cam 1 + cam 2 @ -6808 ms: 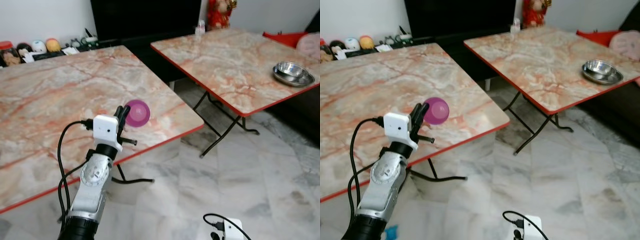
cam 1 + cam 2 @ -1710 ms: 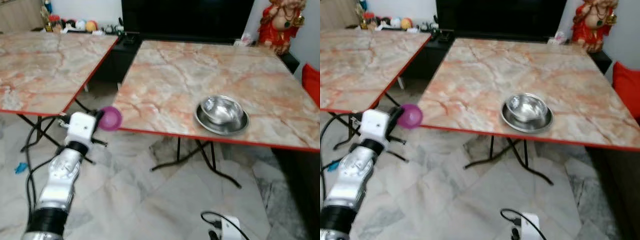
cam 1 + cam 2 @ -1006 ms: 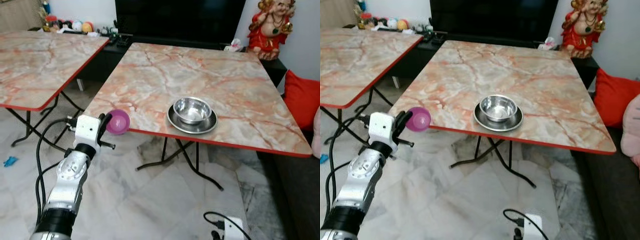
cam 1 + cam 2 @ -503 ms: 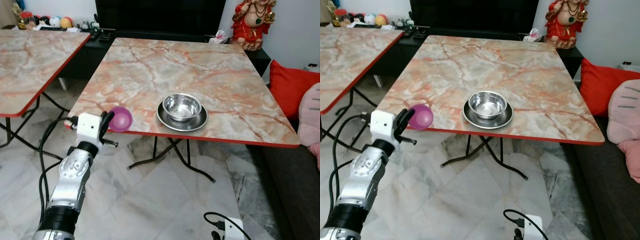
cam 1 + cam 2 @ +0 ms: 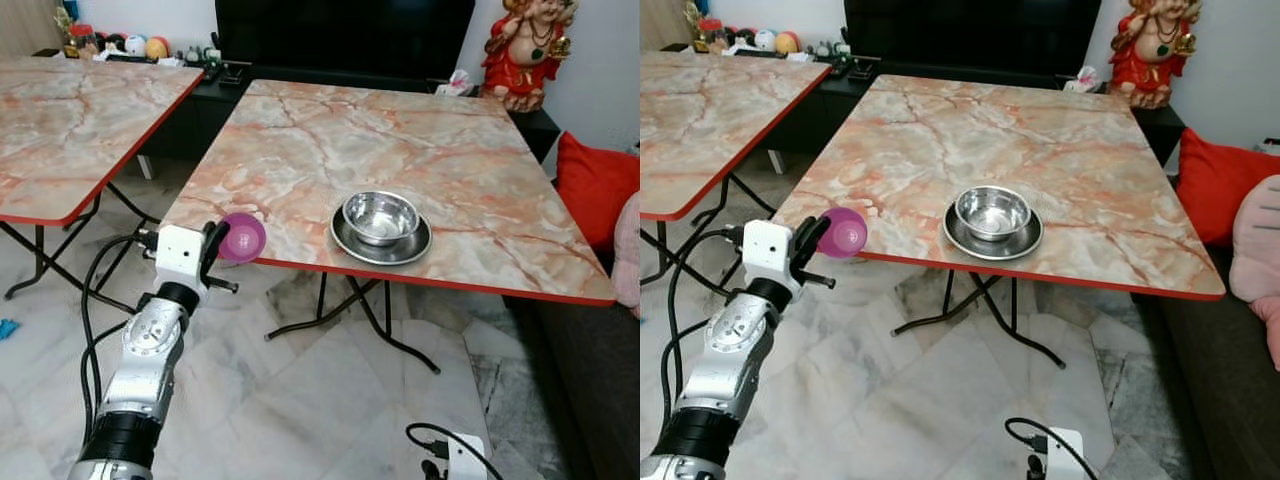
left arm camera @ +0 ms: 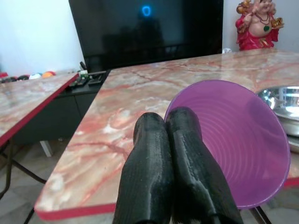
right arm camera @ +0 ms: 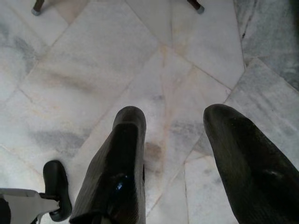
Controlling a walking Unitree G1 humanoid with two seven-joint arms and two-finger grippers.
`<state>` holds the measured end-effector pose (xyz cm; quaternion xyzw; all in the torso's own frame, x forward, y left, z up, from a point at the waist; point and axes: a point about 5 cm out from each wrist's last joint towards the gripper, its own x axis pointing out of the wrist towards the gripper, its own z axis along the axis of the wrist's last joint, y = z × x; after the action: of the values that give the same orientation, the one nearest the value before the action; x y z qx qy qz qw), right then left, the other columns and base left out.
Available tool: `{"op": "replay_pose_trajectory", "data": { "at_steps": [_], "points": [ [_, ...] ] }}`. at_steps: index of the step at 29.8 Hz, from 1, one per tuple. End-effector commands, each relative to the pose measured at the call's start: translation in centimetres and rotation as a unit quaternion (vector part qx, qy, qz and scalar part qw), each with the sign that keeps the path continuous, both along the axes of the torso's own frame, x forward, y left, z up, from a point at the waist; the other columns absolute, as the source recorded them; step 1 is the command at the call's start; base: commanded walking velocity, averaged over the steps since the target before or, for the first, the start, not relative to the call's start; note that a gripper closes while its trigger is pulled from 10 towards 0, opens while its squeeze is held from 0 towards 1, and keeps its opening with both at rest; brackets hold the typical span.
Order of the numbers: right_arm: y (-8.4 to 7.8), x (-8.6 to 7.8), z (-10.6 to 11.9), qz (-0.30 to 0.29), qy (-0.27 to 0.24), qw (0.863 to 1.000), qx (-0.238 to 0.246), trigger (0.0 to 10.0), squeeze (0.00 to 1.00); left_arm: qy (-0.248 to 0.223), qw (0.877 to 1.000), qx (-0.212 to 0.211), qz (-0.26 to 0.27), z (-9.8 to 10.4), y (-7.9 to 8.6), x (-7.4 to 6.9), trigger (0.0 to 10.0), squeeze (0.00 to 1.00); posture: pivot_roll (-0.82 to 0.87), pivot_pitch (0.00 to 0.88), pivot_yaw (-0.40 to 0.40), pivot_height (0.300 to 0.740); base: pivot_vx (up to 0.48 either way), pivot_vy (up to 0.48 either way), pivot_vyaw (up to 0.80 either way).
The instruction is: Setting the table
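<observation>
My left gripper point(image 5: 214, 243) is shut on the rim of a purple plastic bowl point(image 5: 243, 237), held in the air just off the near left corner of a marble-topped folding table point(image 5: 330, 150). In the left wrist view the two black fingers point(image 6: 177, 154) pinch the purple bowl point(image 6: 238, 140) with its hollow facing the camera. A steel bowl point(image 5: 381, 217) stands on a steel plate point(image 5: 345, 240) near the table's front edge, to the right of the purple bowl. My right gripper point(image 7: 175, 135) hangs open over the floor.
A second marble table point(image 5: 70, 120) stands to the left, with a gap between the two. A dark TV cabinet point(image 5: 340, 35) and a red figurine point(image 5: 528, 50) are behind. Red and pink cushions point(image 5: 1230, 190) lie at the right. Marble floor tiles point(image 5: 330, 400) stretch in front.
The view has swung from the left table round to the table with the steel bowl. My left gripper keeps the purple bowl, now at this table's near left corner.
</observation>
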<state>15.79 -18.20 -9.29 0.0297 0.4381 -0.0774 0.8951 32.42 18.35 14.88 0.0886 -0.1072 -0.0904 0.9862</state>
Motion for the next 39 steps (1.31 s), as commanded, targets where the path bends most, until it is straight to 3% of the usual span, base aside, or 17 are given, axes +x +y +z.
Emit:
{"op": "replay_pose_trajectory", "data": {
  "at_steps": [1,25,34,39],
  "points": [
    [-0.2,0.0,0.0,-0.006,-0.001,1.0,0.0,10.0,0.0,-0.006,1.0,0.001,-0.005,0.5,-0.3,0.2,10.0,0.0,0.17,0.0,-0.059,0.74,0.345,0.0,0.0],
    [-0.1,0.1,0.1,-0.005,-0.004,1.0,0.0,10.0,0.0,-0.006,1.0,-0.007,-0.017,0.7,-1.0,0.5,10.0,0.0,0.16,0.0,-0.054,0.74,0.346,0.0,-0.09],
    [-0.2,0.1,0.1,-0.003,-0.003,1.0,-0.002,10.0,0.0,-0.009,0.999,-0.046,-0.026,1.2,-1.4,0.6,10.0,0.0,0.16,0.0,-0.057,0.74,0.0,0.0,0.0],
    [-0.2,0.2,0.1,-0.002,-0.003,1.0,-0.003,10.0,0.0,-0.01,0.999,-0.038,-0.028,1.4,-1.5,0.7,10.0,0.0,0.16,0.0,-0.06,0.74,0.0,0.0,0.0]
  ]
}}
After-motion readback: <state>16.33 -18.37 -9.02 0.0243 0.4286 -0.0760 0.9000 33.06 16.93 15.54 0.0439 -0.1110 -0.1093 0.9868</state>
